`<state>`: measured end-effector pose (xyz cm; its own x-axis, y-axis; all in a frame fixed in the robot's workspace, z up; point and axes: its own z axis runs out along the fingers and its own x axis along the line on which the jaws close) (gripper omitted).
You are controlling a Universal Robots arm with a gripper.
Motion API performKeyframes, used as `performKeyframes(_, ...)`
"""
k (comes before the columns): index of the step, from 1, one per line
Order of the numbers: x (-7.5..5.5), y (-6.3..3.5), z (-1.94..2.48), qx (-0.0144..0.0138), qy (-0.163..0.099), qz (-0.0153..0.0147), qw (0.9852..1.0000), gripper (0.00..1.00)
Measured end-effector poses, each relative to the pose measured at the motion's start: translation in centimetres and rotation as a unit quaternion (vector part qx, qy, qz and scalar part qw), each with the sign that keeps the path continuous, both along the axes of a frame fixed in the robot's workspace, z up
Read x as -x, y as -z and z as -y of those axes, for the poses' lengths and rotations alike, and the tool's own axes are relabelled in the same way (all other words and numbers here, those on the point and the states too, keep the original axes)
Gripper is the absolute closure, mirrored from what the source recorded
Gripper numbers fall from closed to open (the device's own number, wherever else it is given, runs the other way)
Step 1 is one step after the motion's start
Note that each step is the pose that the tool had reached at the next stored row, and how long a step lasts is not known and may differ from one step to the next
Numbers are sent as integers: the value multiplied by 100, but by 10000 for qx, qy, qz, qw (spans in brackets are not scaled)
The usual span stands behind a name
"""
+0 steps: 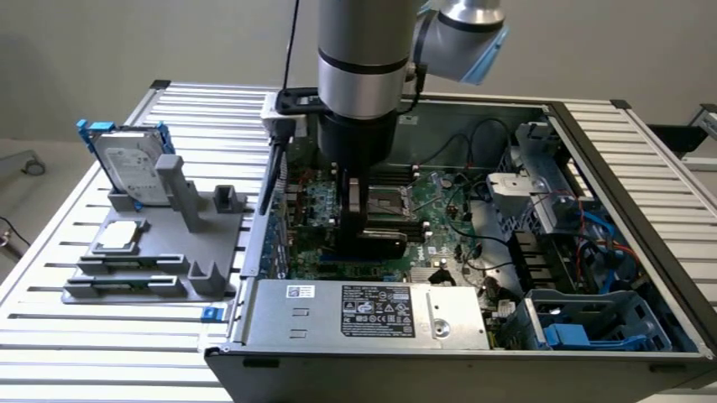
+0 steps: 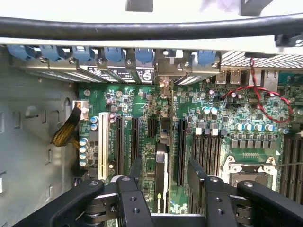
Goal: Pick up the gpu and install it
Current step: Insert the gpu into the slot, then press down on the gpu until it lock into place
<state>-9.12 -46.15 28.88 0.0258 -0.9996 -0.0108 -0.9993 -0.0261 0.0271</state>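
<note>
Hanging straight down into the open computer case (image 1: pixel 627 159), the hand (image 2: pixel 165 163) is released: its two black fingers (image 2: pixel 136 170) stand wide apart, with a gap between each one and the gpu (image 2: pixel 161 187). The gpu stands on edge between them, seen from above as a thin strip of black cover and green board. It sits in line with the long dark slots of the motherboard (image 2: pixel 227 109), and how deep it is pushed in I cannot tell. In the exterior view the hand (image 1: pixel 372 239) is low over the middle of the board, under the thick silver and black arm (image 1: pixel 358 67). Beside the gpu lie more dark slots and one white slot (image 2: pixel 103 142), and on the other side is the square metal processor socket (image 2: pixel 248 175). A row of blue clips (image 2: pixel 113 53) lines the case wall past the slots, a thin red wire (image 2: pixel 258 90) loops over the board, and a thick black cable (image 2: pixel 142 28) crosses close to the camera. At the near end of the case lies the grey power supply (image 1: pixel 370 311). To the exterior view's left of the case, on the slatted table (image 1: pixel 67 353), a grey holder (image 1: pixel 146 269) carries a hard drive (image 1: pixel 129 164) upright in a blue frame and a small silver chip (image 1: pixel 120 235).
</note>
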Motion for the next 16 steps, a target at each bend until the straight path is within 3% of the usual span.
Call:
performKeyframes(2,0,-59,0,1,0,-3,10000,48)
performKeyframes(5,0,-87,0,0,0,-6,10000,57)
performKeyframes(11,0,-88,0,1,0,-7,10000,86)
performKeyframes(16,0,-88,0,1,0,-8,10000,89)
